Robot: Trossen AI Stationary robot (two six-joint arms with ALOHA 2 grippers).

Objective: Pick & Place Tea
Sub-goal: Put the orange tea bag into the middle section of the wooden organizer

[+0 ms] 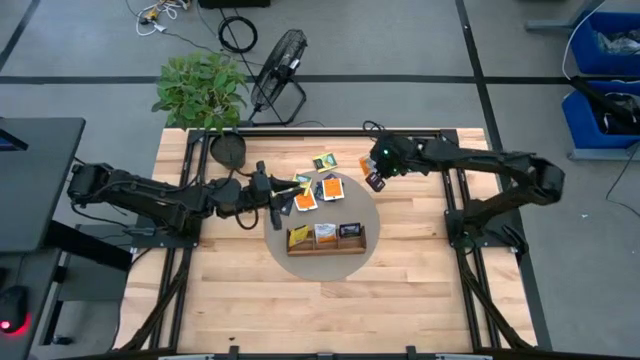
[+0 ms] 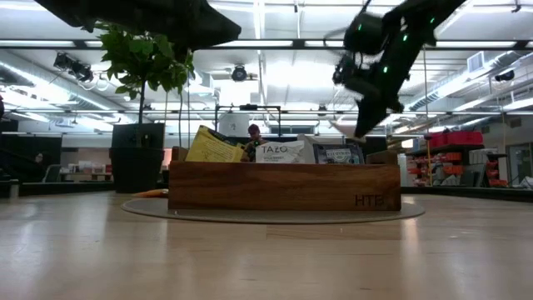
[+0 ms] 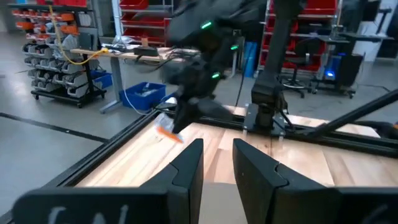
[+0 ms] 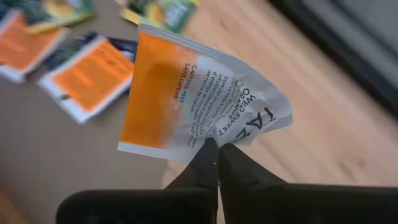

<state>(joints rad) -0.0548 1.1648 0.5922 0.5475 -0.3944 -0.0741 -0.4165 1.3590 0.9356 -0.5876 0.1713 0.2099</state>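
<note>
Nearest the front edge of the worktop (image 1: 330,310), the wooden tray (image 1: 326,238) sits on a round grey mat (image 1: 372,215). Its three compartments each hold upright tea packets: a yellow one (image 2: 213,147) at one end, a white one (image 2: 281,152) in the middle, a dark one (image 2: 336,154) at the other end.

Just behind the tray, loose packets (image 1: 331,187) lie flat on the mat, orange and white among them. One more, a green (image 1: 324,161) one, lies farther back on the bare wood.

The left pincer (image 1: 287,193) is above the mat's left edge, beside the loose packets. The left wrist view shows a narrow gap between its two fingers (image 3: 186,168) with nothing between them.

The right pincer (image 4: 215,149) is raised above the worktop just beyond the mat's right rear edge. Its fingers are pressed together on one corner of an orange-and-white packet (image 4: 186,106), which is creased at the grip and hangs clear of the surface.

At the worktop's rear left corner stands a potted plant (image 1: 200,88), and beyond the far edge a floor fan (image 1: 277,70). Blue bins (image 1: 605,75) stand far right.
</note>
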